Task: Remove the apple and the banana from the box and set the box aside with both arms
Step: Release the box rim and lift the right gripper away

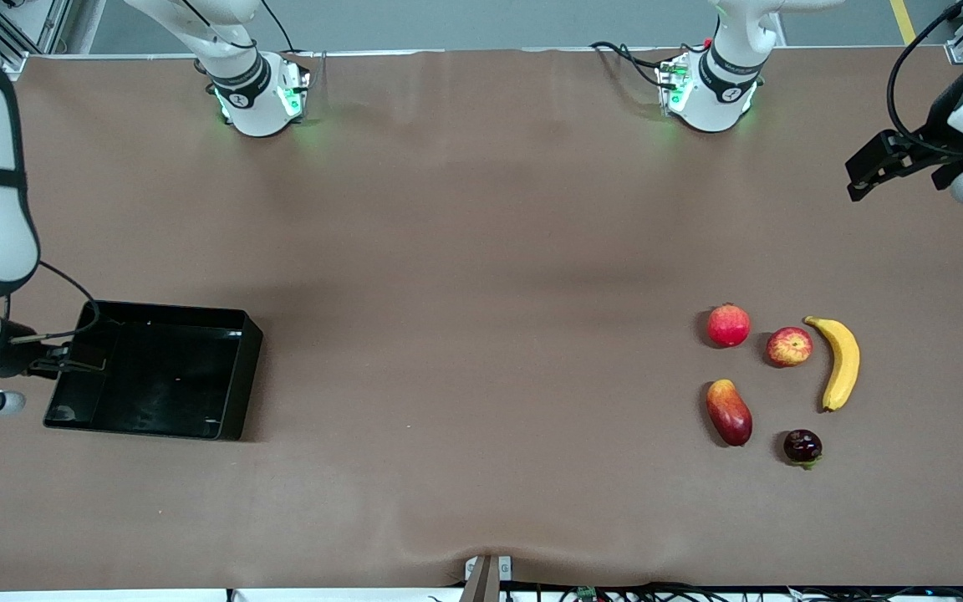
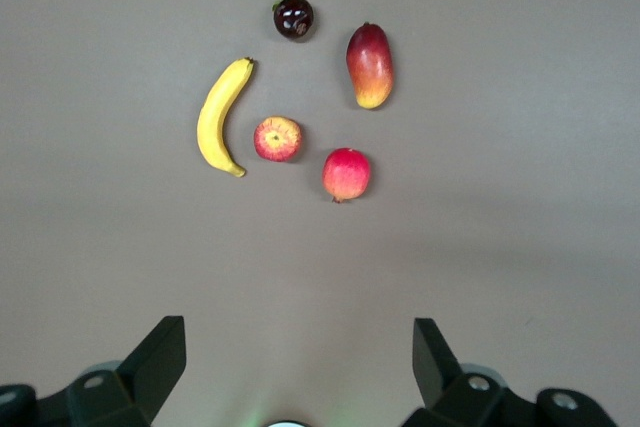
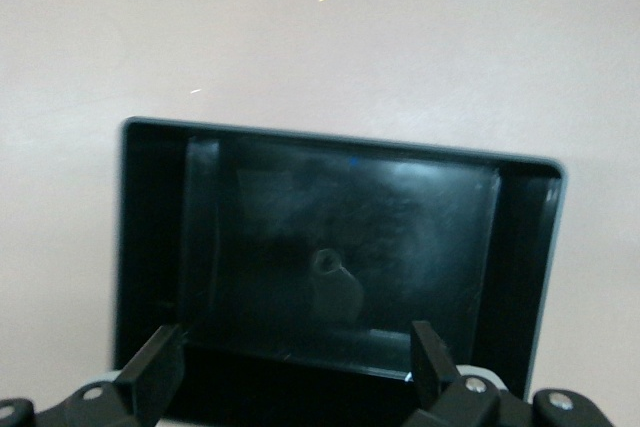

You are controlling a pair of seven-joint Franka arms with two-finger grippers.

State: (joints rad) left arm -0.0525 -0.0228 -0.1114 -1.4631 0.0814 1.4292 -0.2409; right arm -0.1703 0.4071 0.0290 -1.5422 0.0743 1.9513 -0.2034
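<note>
With apple (image 1: 788, 346) and banana (image 1: 841, 363) well apart from the empty box (image 1: 155, 369), the open right pincer (image 3: 295, 367) high above it should withdraw; left pincer (image 2: 300, 362) waits open.

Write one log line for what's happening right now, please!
shallow black plastic box: empty, at right arm's end | streaky red-yellow apple, long yellow banana: on table | right claw: open high above box | left claw: open, waiting

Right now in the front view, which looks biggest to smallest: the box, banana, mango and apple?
1. box
2. banana
3. mango
4. apple

All lie on the table, so this order looks dependable.
</note>
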